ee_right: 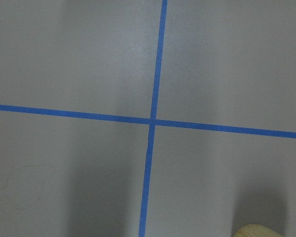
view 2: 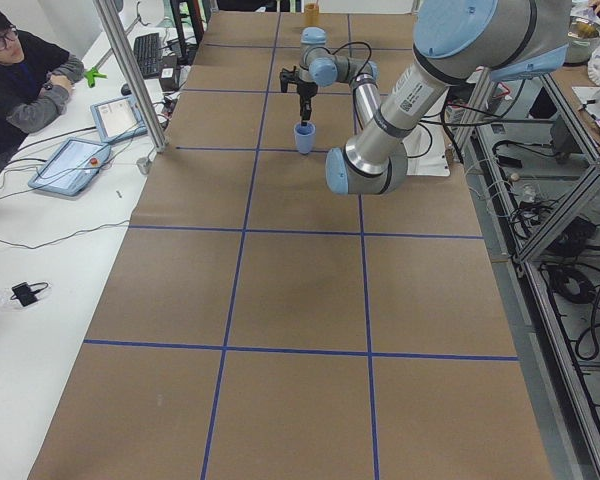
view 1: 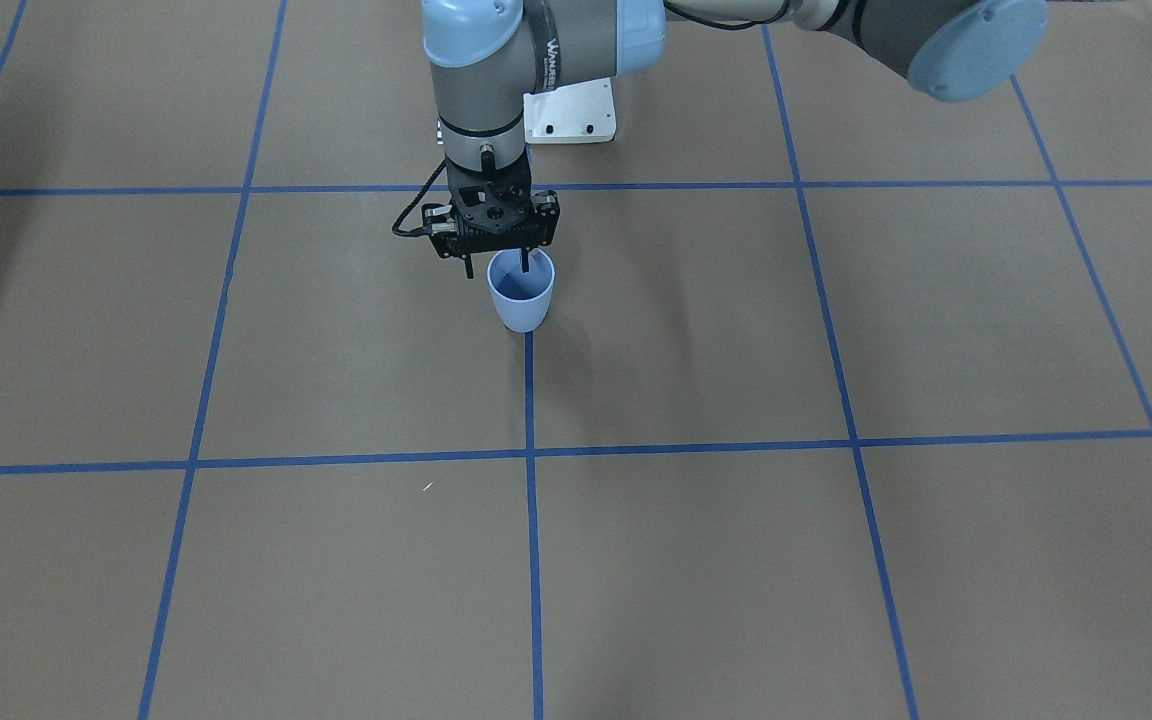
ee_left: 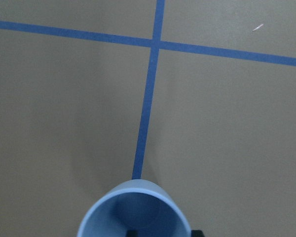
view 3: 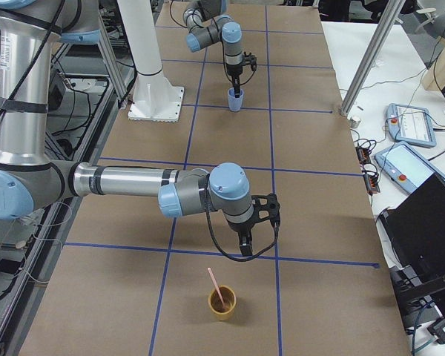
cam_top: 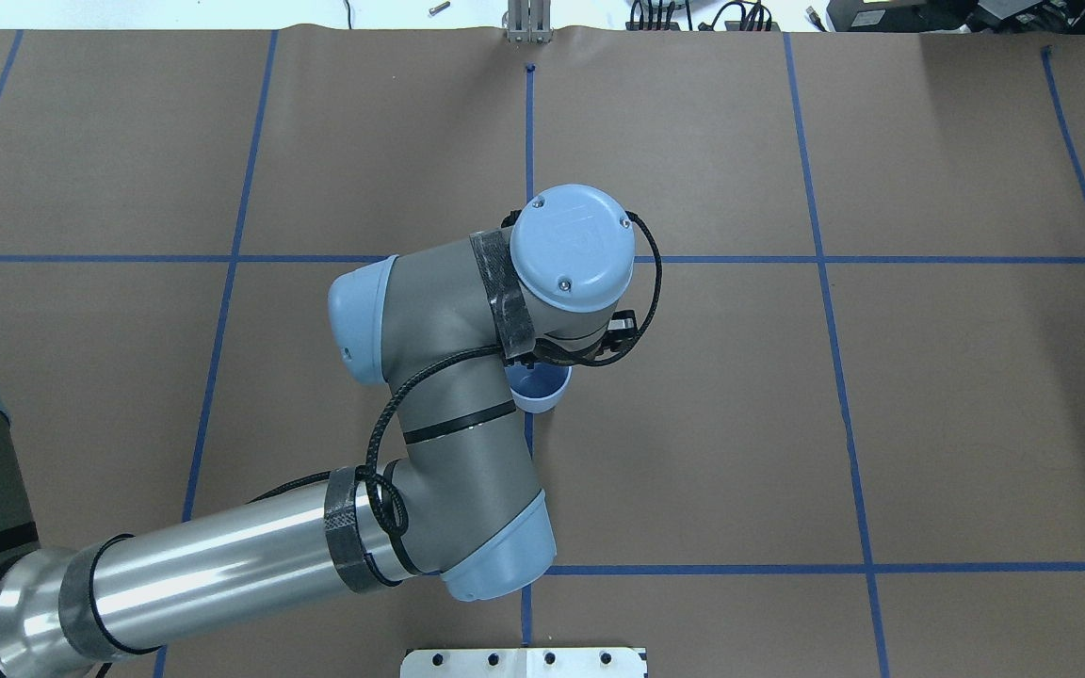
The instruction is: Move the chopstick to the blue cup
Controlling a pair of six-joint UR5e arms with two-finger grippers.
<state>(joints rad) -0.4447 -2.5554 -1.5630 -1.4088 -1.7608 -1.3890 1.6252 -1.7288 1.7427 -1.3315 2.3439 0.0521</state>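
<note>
The chopstick [view 3: 214, 283] leans near-upright in a tan cup [view 3: 222, 313] near the right fingers [view 3: 245, 248], whose gap I cannot tell, well apart from the blue cup [view 1: 521, 300], whose rim the spread left fingers [view 1: 469, 265] straddle.

Even overhead light is falling on the table [view 1: 696, 560], throwing faint, soft shadows beside the blue cup [view 1: 521, 300]; wrist views are blurring slightly.
</note>
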